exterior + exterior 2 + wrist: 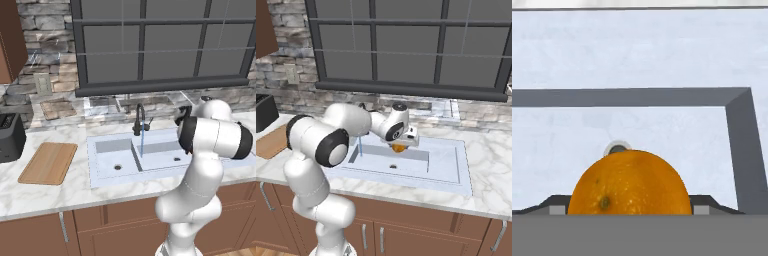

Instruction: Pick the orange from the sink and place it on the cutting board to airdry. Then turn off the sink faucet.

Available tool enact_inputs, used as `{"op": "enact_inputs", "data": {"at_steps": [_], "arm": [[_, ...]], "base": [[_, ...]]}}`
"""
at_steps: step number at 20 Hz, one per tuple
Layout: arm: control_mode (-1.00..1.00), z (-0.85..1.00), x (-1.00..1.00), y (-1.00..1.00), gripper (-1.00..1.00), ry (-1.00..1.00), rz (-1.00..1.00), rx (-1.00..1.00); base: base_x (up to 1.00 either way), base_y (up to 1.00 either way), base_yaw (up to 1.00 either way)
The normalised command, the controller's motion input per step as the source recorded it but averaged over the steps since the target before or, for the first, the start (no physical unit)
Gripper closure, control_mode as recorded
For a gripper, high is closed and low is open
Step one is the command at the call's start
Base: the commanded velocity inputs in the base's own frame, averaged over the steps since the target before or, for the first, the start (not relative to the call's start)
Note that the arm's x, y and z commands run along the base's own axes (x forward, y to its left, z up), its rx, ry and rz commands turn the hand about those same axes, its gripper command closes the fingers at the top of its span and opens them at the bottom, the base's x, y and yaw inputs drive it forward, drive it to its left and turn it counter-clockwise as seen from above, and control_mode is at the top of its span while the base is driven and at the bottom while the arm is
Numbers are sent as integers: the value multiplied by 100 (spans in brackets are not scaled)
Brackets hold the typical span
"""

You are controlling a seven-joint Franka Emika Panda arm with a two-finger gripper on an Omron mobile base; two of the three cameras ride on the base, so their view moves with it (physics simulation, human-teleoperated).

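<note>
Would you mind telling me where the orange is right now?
The orange is between the gripper fingers, held above the right basin of the sink; in the hand view it sits just in front of that basin's drain.

The orange [630, 182] right at the gripper [401, 146] is bright orange with tiny dots and a small brown spot. The sink [448, 170] under it is pale grey-white. The faucet [138, 117] is black, its water thin and blue. The cutting board [49, 163], far off, is light brown with wood lines.
</note>
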Motion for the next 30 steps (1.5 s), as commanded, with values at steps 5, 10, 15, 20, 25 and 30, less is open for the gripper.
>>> {"op": "enact_inputs", "data": {"at_steps": [5, 10, 15, 20, 25, 30], "arm": [[-100, 54, -55, -10, 100, -8, 0, 0], [-100, 42, -80, -7, 100, -12, 0, 0], [-100, 64, -74, -3, 100, -12, 0, 0], [-100, 46, -77, 15, 100, -10, 0, -4], [-100, 17, -85, 44, 100, -14, 0, -5], [-100, 9, -76, 64, 100, -23, 1, -1]], "base": [[0, 0, 0], [0, 0, 0], [0, 0, 0], [0, 0, 0], [0, 0, 0], [0, 0, 0]]}}
